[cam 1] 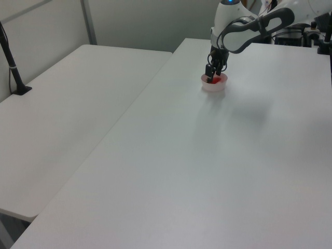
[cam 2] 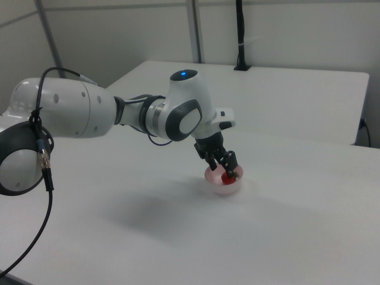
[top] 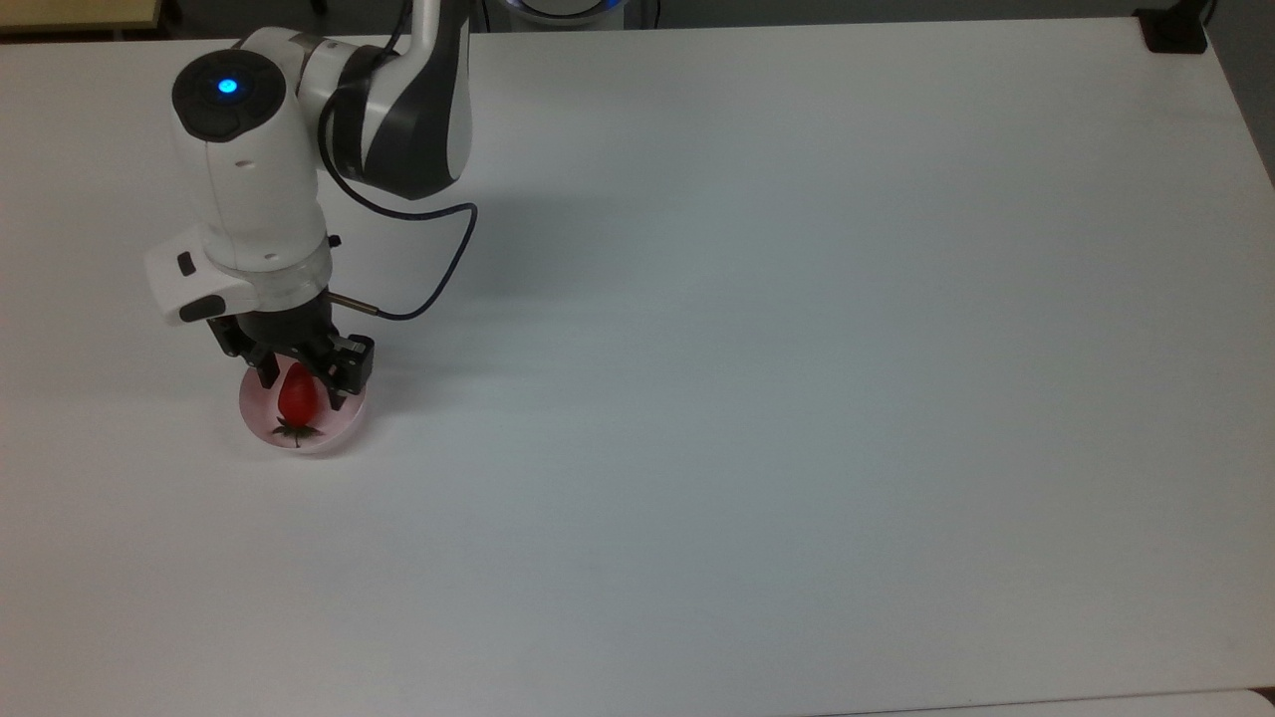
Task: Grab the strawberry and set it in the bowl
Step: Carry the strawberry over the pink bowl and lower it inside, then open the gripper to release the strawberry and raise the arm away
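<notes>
The pale pink bowl [top: 346, 422] stands near the top view's left edge of the white table. The red strawberry [top: 297, 398] lies inside it, green cap toward the table's near edge. My gripper [top: 301, 386] hangs low over the bowl, open, with one finger on either side of the strawberry and a small gap to each. In the left view the gripper [cam 1: 210, 77] dips into the bowl [cam 1: 213, 87], and red strawberry [cam 1: 216, 79] shows at the rim. In the right view the gripper [cam 2: 229, 172] reaches into the bowl [cam 2: 222, 190] over the strawberry [cam 2: 226, 176].
The white table [top: 757, 398] stretches wide to the top view's right of the bowl. A second white table [cam 1: 72, 98] adjoins it in the left view. A black post [cam 1: 11, 62] stands on that table's outer edge. The arm's cable [top: 438, 269] loops beside the wrist.
</notes>
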Available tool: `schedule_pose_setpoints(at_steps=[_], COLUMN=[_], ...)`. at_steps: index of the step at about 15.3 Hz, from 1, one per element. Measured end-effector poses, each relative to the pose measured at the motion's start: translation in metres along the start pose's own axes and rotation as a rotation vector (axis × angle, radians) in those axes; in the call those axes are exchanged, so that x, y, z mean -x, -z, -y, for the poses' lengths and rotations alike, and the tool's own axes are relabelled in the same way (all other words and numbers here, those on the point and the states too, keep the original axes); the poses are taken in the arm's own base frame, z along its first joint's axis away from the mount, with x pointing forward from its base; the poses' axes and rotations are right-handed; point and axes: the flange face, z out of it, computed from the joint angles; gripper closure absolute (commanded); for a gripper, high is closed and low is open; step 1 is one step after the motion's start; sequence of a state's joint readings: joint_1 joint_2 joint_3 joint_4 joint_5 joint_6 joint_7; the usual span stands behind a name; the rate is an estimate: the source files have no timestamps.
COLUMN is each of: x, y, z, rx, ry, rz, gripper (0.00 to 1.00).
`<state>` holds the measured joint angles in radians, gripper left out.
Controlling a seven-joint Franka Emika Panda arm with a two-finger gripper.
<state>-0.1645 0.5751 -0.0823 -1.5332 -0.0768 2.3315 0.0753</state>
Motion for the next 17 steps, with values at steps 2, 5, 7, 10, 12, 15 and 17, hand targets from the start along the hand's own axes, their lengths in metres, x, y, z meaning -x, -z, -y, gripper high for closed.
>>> schedule_pose_setpoints(at_steps=[2,5,7,10,12,15,17], x=[0.000,-0.004,-0.001,0.009,0.021,0.041,0.055], y=[0.002,0.024,0.051,0.101,0.127,0.167,0.200], z=[0.008,0.040,0.060,0.088,0.109,0.132,0.139], rx=[-0.003,-0.015,-0.021,-0.029,-0.030,-0.029,-0.028], ry=[0.004,0.040,0.065,0.106,0.138,0.173,0.188], rz=[-0.003,-0.028,-0.010,0.025,0.069,0.132,0.162], gripper=[0.00,0.00,0.00,0.00,0.00,0.00,0.00])
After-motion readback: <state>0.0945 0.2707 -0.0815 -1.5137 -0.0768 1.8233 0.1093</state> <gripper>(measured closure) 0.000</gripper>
